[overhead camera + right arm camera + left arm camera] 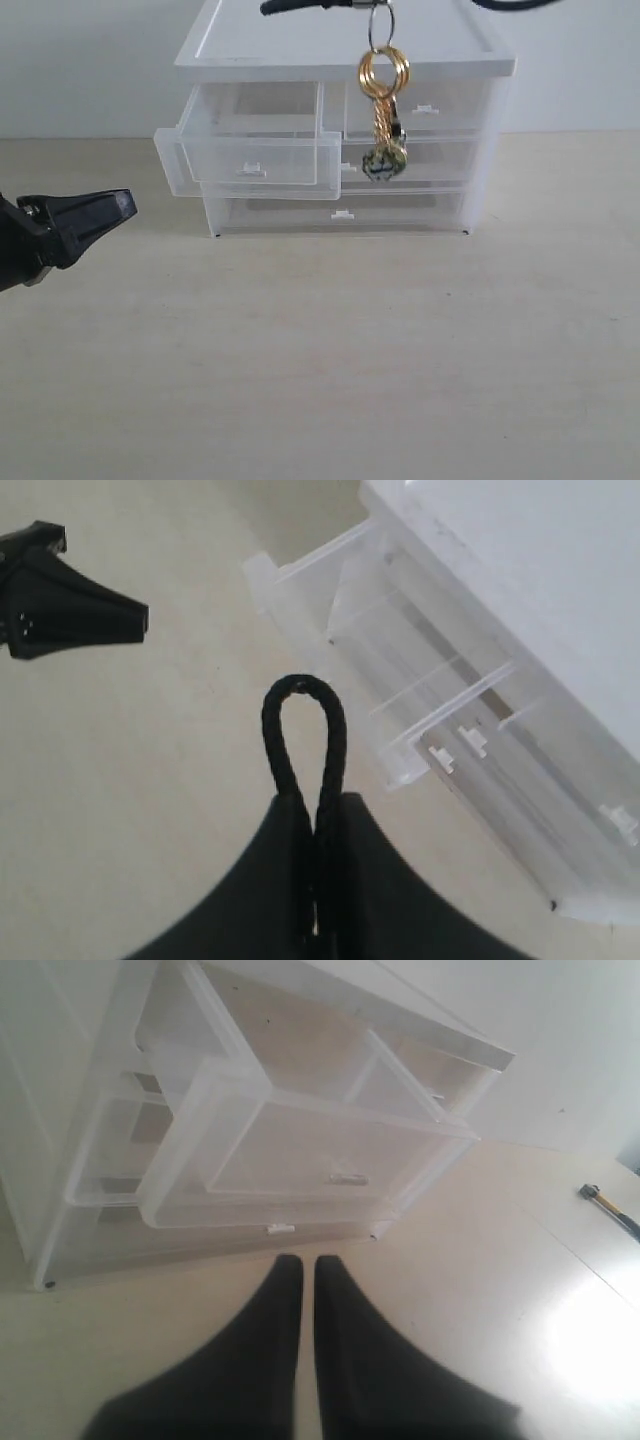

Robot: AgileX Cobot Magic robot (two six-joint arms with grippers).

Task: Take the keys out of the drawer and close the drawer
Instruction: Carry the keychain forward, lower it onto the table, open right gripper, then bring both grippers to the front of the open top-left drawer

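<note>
The right claw (pixel 318 810) is pinched tight on the black cord (pixel 305 740), and a small loop of cord pokes out past its tips. The keys (pixel 383 110) hang straight down below this claw, in the air in front of the cabinet (pixel 345 50). They touch nothing. So the keys are out, I think, and the job left is to put them down and shut the drawer (pixel 250 150).

The keys look small and light. The metal rings are hard and will not break. The cord is soft and floppy, so the bunch can swing if the claw moves fast. The cord is the best place to hold, since the rings are smooth and might slip.

The left claw (pixel 110 210) is shut with nothing in it. It sits well above the table (pixel 320 380). The drawer is pulled out, ahead of this claw and a bit higher up. It looks empty, but the plastic is cloudy, so I am not quite sure.

The drawer is thin, light plastic and should slide easily. Push flat on its front, near the small white handle (pixel 249 168). The cabinet looks light too, so a hard push might scoot it back.
</note>
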